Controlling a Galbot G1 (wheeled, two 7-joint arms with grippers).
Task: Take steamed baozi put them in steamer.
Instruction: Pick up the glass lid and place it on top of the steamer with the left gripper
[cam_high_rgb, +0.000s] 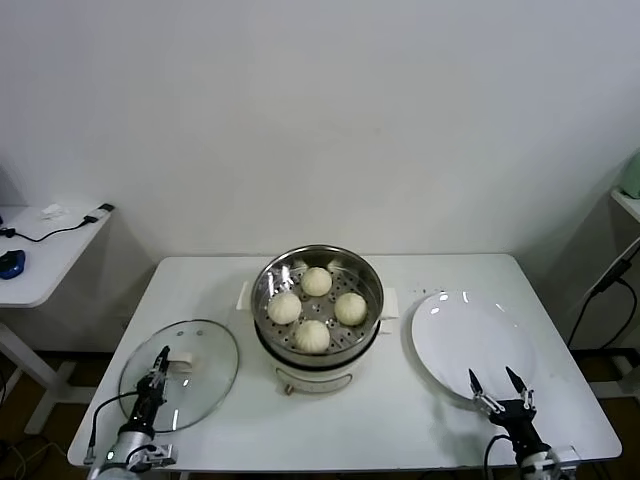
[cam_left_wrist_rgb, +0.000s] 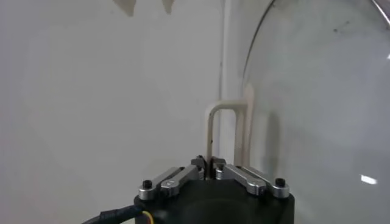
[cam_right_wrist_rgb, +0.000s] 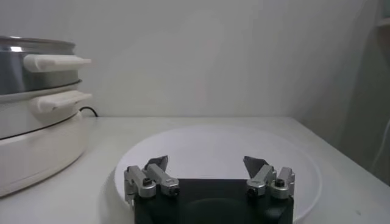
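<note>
Four steamed baozi are seen inside the steamer mid-worktop. The left hand is clamped over the glass lid; the right hand is spread wide above the plate.

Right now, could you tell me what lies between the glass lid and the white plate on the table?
In the head view, the steamer stands between the glass lid and the white plate, with all four baozi on its perforated tray.

Glass lid: wholly within the head view. Steamer: wholly in the head view; all four baozi inside visible.
</note>
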